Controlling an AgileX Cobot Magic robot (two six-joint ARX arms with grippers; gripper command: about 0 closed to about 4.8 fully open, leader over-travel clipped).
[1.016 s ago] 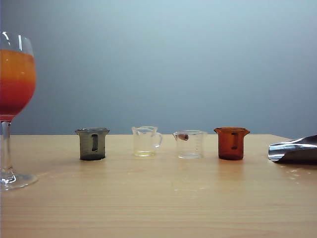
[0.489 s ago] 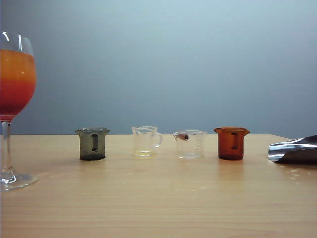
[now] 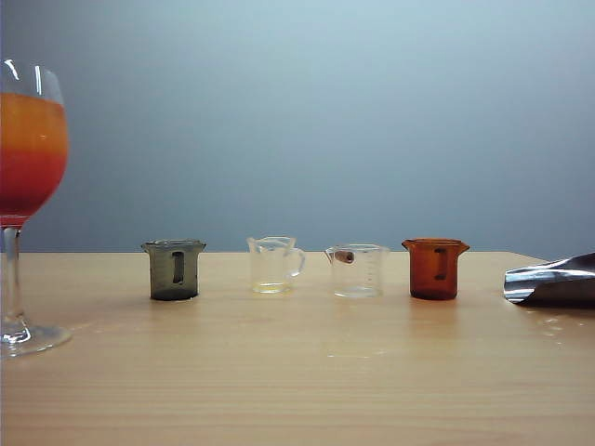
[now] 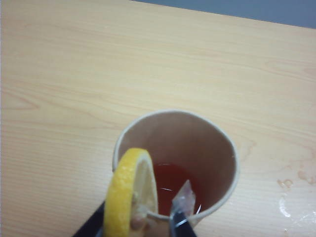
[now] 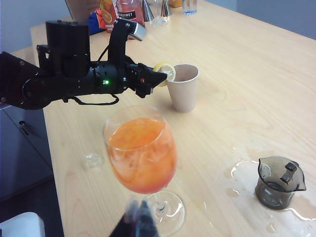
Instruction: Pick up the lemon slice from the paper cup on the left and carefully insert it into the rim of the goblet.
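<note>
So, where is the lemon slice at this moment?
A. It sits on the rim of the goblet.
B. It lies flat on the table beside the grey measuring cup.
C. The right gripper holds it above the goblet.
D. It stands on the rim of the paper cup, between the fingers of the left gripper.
D: the lemon slice stands on edge at the rim of the paper cup, with the left gripper around it; the goblet has a bare rim.

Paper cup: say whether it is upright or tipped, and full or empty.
Upright: the paper cup stands on the table, mouth up. Nearly empty: the left wrist view shows only shallow red liquid at its bottom.
</note>
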